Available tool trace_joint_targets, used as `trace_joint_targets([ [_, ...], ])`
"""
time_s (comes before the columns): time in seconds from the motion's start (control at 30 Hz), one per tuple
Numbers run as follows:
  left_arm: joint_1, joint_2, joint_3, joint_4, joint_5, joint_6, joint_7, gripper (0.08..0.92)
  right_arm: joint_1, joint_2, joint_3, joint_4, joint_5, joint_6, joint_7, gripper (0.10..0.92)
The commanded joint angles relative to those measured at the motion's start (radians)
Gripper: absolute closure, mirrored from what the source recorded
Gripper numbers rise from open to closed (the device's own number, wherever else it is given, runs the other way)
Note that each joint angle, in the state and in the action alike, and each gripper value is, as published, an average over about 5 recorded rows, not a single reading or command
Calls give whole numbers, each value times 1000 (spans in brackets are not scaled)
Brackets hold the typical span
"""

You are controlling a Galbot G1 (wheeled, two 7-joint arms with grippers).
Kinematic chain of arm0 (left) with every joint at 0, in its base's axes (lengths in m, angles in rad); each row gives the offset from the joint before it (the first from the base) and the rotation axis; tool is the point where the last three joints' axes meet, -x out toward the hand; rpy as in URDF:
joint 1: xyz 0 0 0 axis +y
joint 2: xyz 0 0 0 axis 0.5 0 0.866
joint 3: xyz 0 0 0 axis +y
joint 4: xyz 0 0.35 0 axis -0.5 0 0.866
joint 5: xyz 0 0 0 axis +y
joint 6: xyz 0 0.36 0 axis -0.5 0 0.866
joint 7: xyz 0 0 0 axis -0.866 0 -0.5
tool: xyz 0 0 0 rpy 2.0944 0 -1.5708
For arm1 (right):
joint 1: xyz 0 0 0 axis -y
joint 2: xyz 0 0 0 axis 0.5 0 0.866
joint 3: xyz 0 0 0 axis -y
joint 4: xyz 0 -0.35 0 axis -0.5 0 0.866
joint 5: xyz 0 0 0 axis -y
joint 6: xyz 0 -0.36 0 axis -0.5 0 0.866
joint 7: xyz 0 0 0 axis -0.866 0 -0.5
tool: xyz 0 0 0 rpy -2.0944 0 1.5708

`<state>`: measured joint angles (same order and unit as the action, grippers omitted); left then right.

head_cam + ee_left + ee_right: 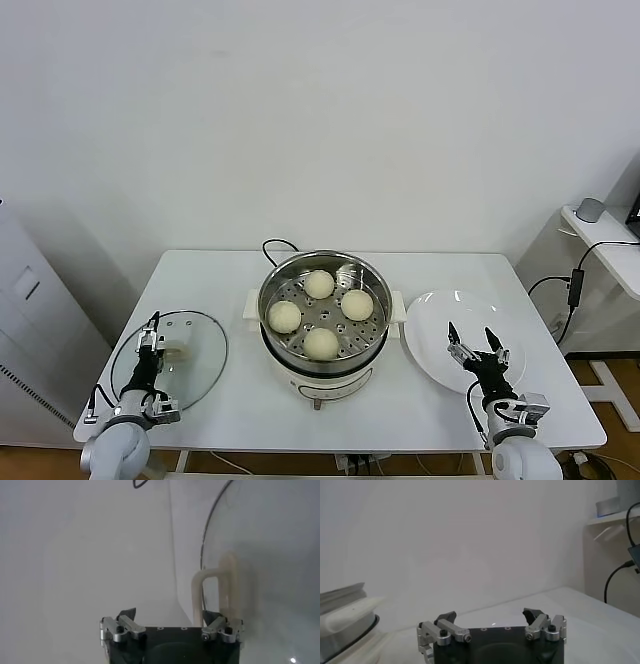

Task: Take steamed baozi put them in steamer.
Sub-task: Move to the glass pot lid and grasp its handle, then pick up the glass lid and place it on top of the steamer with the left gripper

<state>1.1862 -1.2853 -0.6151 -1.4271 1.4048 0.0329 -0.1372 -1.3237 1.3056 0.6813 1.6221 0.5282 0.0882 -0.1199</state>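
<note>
Counter (230, 400), white, carries everything. Steamer (322, 365) at centre, shiny steel pot on white electric base, side handles, black cord trailing off behind it. White plate (440, 350) just right of the steamer, bare. Glass lid (195, 375) with white handle (176, 351) lies flat on the counter left of the steamer, apart from it. Four steamed baozi (321, 343) sit on the perforated tray inside the steamer: one at the back, one right, one left, one front, spaced apart, none touching. Left tool (150, 340) is over the near-left part of the lid, jaws spread wide, holding nothing; left wrist view shows the lid handle (215, 592) standing just ahead of one finger (212, 617), contact cannot be told. Right tool (476, 345) hovers over the near side of the plate, jaws spread wide, holding nothing; right wrist view shows its fingers (446, 619) clear of anything, steamer base edge (345, 615) off to one side.
</note>
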Motion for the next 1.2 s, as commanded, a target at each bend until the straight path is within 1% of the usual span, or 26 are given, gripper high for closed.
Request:
trace_joint_targets([
  [0.03,-8,1,1,37,-2,-14,-9,234,1,2,0,1,-2,0,0,203],
  [0.7,-30,6,1,72,-3,-18,-4,809,9,6,0,-5,-9,-3,0,203],
  [0.8,-17,4,0,35,-14,1,12,858,11,7,1,-5,-9,-4,0,203],
  [0.87,11,4,3,-35,-45,47,42,862,13,7,1,-5,-9,-4,1,203],
  [0.93,46,3,10,-125,-87,120,75,862,17,7,2,-5,-8,-5,2,203],
  [1.1,118,-20,18,-349,-114,384,185,864,23,8,4,-5,-5,-7,3,203],
  [1.2,140,-28,43,-442,-100,509,209,870,24,8,4,-3,-3,-8,2,203],
])
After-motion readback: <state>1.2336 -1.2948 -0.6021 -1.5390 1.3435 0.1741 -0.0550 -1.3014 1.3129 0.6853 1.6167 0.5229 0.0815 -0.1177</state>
